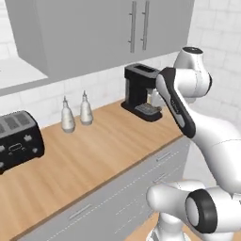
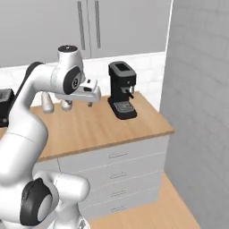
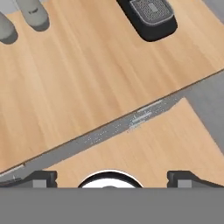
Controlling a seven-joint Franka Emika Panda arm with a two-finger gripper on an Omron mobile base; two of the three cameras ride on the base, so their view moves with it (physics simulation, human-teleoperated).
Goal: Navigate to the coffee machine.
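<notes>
I have the pincer hanging over the floor in front of the desk, its dark tips wide apart and holding nothing. The coffee machine stands ahead of the pincer and off to one side, at the back of the desk near the corner where a grey wall closes in. In the hand view its drip tray sits at the top edge, well beyond the tips. Two pale shakers stand to the other side of the pincer, and a toaster sits further off that way.

My worry is the wall: if I keep driving sideways toward the machine, the base or an elbow could clip it. I judge the raised forearm could also brush the machine's head if I roll in too close to the drawers.
</notes>
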